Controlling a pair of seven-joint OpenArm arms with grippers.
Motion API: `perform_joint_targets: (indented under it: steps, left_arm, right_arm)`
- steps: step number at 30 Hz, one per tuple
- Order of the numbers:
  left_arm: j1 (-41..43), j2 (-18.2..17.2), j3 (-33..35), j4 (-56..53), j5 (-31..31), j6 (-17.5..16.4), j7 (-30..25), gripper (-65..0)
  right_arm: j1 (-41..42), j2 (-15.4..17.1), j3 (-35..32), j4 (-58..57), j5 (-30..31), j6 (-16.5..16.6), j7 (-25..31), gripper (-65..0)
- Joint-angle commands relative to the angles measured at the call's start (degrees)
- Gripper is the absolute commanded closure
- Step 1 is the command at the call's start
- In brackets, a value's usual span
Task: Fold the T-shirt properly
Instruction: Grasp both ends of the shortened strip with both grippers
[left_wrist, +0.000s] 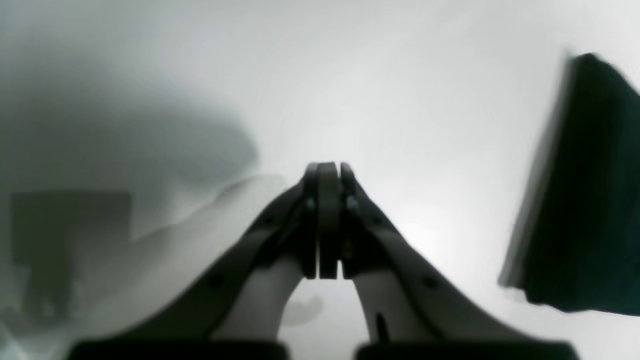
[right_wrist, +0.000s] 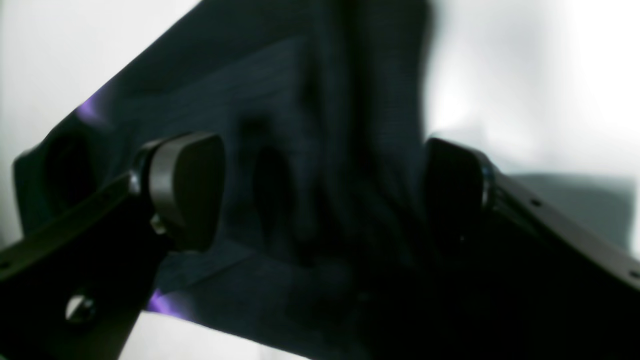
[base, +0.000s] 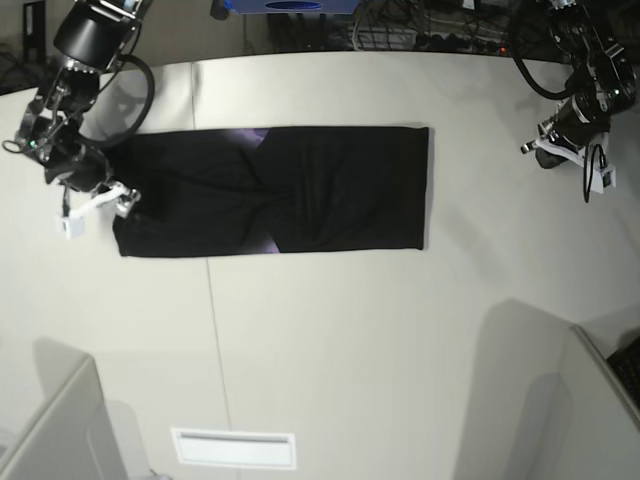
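1. The T-shirt lies flat on the surface as a long black band, sleeves already turned in, slivers of purple print showing at the folds.
2. Right hand stands over the band's end with its pads wide apart, cloth between them but not gripped.
3. Left hand is pressed together on nothing, well apart from the shirt's far end.
4. Judgement: light, limp cloth that sags and creases; best pinched at the end corners, through every layer.
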Motion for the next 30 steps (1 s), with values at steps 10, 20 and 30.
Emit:
perform_joint_targets:
  steps: [10, 20, 30]
  left_arm:
    - [-2.1, 2.4, 13.5, -1.6, 12.2, -0.1, -9.7, 0.0]
    - [-6.8, 3.7, 18.1, -8.4, 12.5, 0.0, -9.8, 0.0]
    - [-11.0, 4.8, 25.4, -15.0, 12.6, 0.1, -9.9, 0.0]
  right_arm:
    - [-1.0, -0.4, -0.8, 0.0, -0.6, 0.8, -1.6, -48.2]
    - [0.1, -0.3, -3.8, -4.0, -1.1, 0.4, 1.5, -19.5]
    - [1.2, -0.2, -4.3, -7.2, -1.2, 0.4, 6.5, 0.0]
